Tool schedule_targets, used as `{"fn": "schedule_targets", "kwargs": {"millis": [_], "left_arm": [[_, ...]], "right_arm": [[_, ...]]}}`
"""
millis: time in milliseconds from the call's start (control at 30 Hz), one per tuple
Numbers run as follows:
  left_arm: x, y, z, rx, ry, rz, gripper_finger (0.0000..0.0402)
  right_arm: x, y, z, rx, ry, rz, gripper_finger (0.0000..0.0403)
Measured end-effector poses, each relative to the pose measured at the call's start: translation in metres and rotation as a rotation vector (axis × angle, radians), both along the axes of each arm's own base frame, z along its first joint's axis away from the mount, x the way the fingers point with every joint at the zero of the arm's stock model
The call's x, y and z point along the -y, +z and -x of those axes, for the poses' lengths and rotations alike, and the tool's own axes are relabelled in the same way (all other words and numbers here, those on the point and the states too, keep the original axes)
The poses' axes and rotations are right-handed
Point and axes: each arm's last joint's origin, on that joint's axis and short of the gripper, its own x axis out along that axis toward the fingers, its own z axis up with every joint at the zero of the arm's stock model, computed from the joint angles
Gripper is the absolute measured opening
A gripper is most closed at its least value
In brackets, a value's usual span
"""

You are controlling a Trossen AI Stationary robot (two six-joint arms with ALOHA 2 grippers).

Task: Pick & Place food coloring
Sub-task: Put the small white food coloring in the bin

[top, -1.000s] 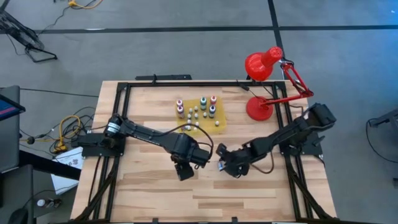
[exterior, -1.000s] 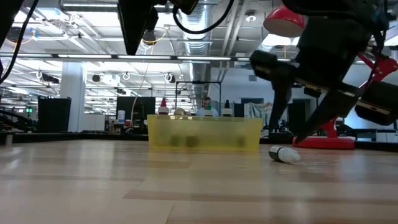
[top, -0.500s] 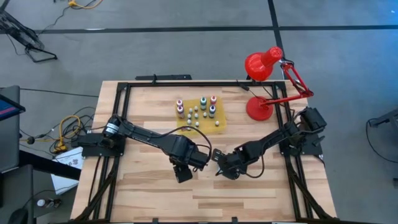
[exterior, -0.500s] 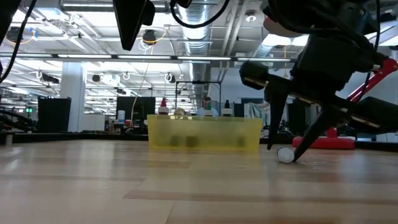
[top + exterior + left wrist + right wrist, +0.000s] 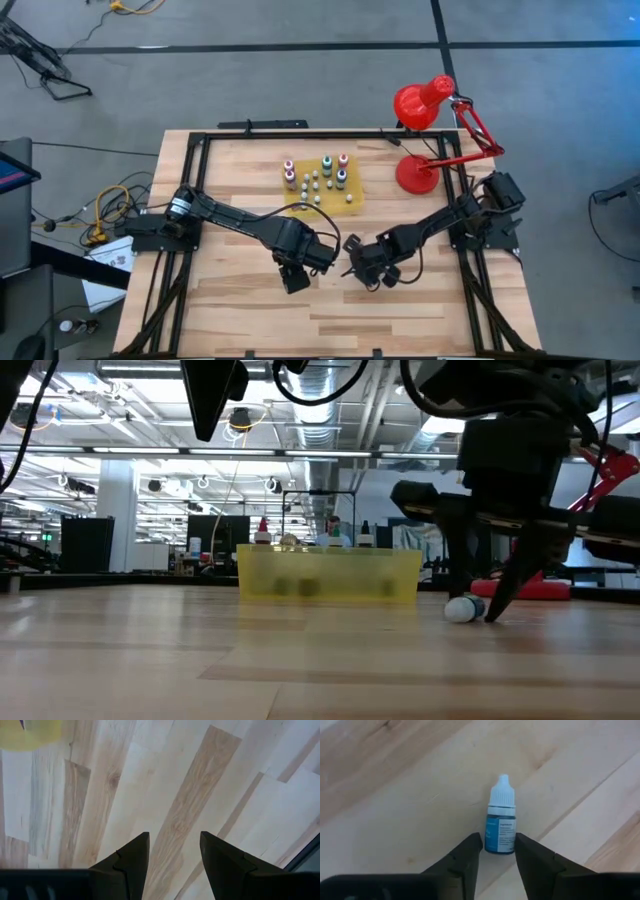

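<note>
Right gripper fingers narrowing since a second ago around small lying blue-labelled white-capped dropper bottle at frame centre, not yet clamped; left gripper idling open, empty

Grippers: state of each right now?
Left gripper: open, holding nothing, over bare wood.
Right gripper: fingers either side of the small blue white-capped dropper bottle lying on the table; grip cannot be told.

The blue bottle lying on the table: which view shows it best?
The right wrist view: the blue bottle lies white-capped between the right end effector fingers. The low view shows only its cap end. The high view hides it; the left wrist view misses it.
</note>
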Motion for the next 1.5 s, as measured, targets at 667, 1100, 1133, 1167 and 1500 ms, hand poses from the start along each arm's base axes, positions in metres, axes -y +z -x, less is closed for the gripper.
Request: {"fn": "schedule_targets", "kwargs": {"millis": [667, 1100, 1133, 1167, 1500], "left_arm": [[-0.002, 0.000, -0.001, 0.022, -0.003, -0.070, 0.0168], [-0.007, 0.001, -0.004, 0.078, 0.023, -0.177, 0.0169], [-0.008, 0.001, -0.005, 0.099, 0.026, -0.193, 0.0169], [-0.008, 0.001, -0.008, 0.125, 0.029, -0.211, 0.0169], [0.000, 0.019, -0.061, 0.684, -0.281, -0.386, 0.0169]], "right_arm": [[0.006, 0.000, -0.004, -0.052, -0.336, -0.195, 0.0085], [0.019, 0.074, 0.041, -0.076, -0.458, -0.244, 0.0056], [0.020, 0.084, 0.047, -0.060, -0.469, -0.263, 0.0059], [0.021, 0.093, 0.053, -0.041, -0.484, -0.284, 0.0060], [0.029, 0.157, 0.103, 0.162, -0.556, -0.458, 0.0056]]}}
